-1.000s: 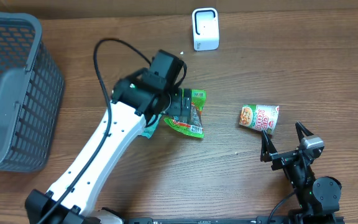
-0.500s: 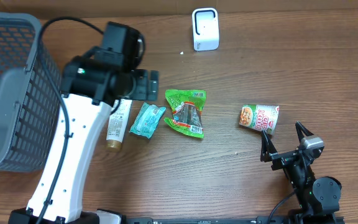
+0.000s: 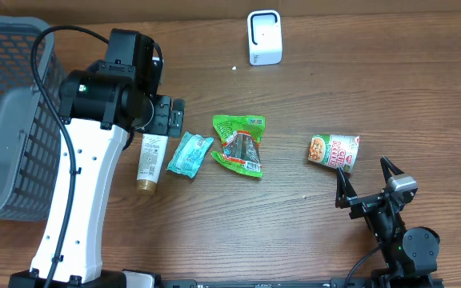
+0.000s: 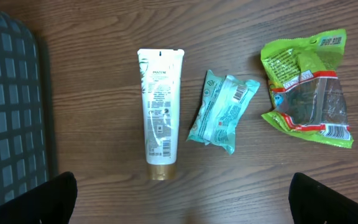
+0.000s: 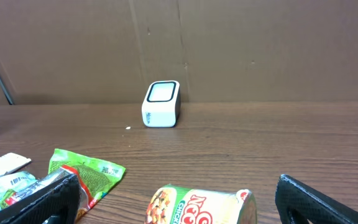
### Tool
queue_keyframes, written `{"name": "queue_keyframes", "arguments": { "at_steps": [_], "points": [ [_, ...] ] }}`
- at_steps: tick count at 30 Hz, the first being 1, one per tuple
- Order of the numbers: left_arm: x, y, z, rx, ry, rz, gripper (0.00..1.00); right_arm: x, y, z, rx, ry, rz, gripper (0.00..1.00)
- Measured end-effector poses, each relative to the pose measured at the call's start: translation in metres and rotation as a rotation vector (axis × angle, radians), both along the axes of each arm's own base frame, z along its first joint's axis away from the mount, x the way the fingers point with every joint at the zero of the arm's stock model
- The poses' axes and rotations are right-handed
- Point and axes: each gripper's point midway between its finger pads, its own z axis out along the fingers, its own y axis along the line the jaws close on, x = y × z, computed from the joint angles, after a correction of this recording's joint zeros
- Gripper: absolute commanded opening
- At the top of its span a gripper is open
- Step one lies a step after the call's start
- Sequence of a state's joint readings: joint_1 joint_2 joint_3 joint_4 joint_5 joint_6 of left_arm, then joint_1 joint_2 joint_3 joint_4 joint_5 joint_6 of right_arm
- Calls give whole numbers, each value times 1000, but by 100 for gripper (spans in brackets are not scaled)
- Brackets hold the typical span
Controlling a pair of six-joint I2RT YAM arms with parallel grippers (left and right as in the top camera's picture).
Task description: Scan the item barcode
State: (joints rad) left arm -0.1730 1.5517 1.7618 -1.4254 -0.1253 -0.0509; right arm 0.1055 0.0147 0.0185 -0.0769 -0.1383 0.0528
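Left arm [image 3: 86, 184] shifted left off green packet [image 3: 241, 144] | left jaws apart; right jaws apart | tube [image 4: 159, 112] beneath, between left jaws

Soft, even light from above fills all three views, leaving only faint shadows on the brown worktop [image 3: 310, 232] and a mild sheen on the green packet [image 4: 306, 87], with the close dark fingers [image 4: 328, 202] in the lower corners of both wrist frames slightly blurred.

A white tube [image 4: 159, 115], teal packet [image 4: 222, 113] and green bag [image 4: 308, 87] lie side by side. The noodle cup [image 3: 334, 151] lies tipped over. The scanner [image 3: 263, 37] stands upright.
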Motion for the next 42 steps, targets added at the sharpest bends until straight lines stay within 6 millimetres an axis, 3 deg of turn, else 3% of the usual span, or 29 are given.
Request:
{"name": "queue_keyframes", "arguments": {
  "at_steps": [6, 9, 17, 22, 27, 32, 36, 42],
  "points": [
    [1, 14, 1, -15, 0, 45, 100, 0, 0, 0, 0, 0, 0, 100],
    [4, 30, 10, -33, -25, 96, 100, 0, 0, 0, 0, 0, 0, 100],
    [14, 97, 76, -99, -232, 295, 100, 0, 0, 0, 0, 0, 0, 100],
    [5, 147, 111, -87, -351, 430, 100, 0, 0, 0, 0, 0, 0, 100],
    [-20, 197, 110, -63, -350, 592, 100, 0, 0, 0, 0, 0, 0, 100],
    [-44, 233, 109, -44, -346, 715, 100, 0, 0, 0, 0, 0, 0, 100],
    [-58, 247, 106, -39, -334, 773, 100, 0, 0, 0, 0, -1, 0, 100],
    [-60, 249, 107, -37, -335, 782, 100, 0, 0, 0, 0, -1, 0, 100]
  ]
}}
